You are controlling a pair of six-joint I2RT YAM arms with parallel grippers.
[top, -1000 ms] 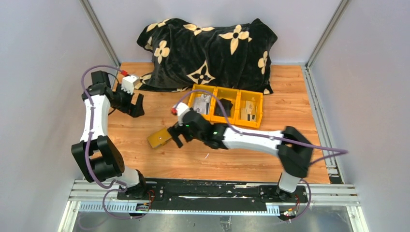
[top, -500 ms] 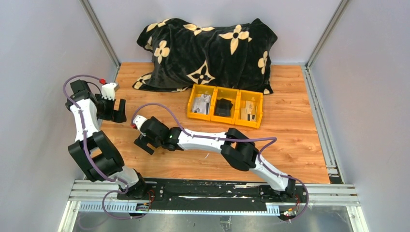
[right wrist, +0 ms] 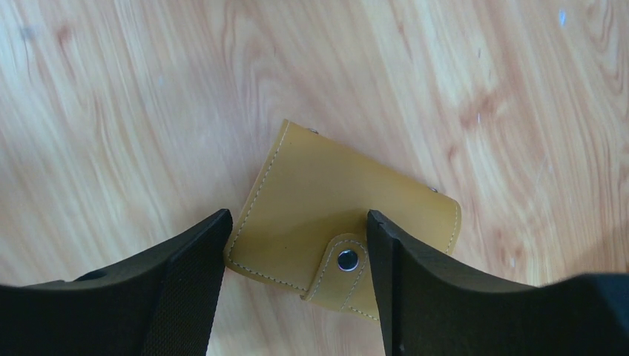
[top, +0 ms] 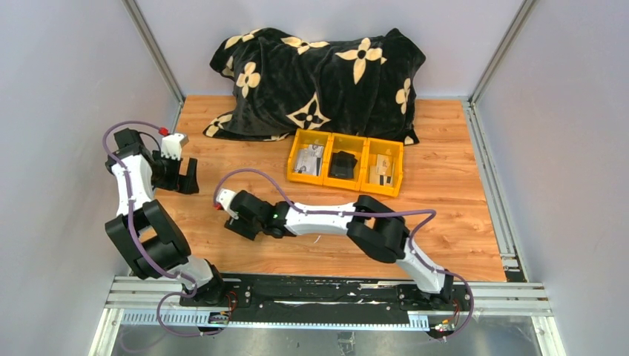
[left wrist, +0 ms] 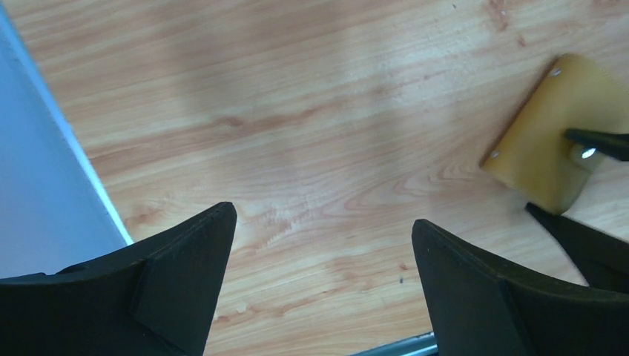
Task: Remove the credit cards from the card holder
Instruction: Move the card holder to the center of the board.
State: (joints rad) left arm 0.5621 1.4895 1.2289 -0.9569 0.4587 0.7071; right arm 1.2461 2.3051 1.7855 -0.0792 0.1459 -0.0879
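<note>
The card holder lies flat on the wood, closed, mustard-yellow with its snap button fastened. My right gripper is open just above it, one finger over it and the other just off its edge, not touching. In the top view the right gripper covers the holder. My left gripper is open and empty over bare wood by the left wall. The holder also shows at the right edge of the left wrist view. No credit cards are in view.
Three joined yellow bins stand at the back centre, holding pale flat items, a black lump and a beige box. A black blanket with cream flowers lies behind them. Walls close in left and right.
My right arm has moved a little left and now hovers over the holder. My left gripper has pulled back toward the left wall.
</note>
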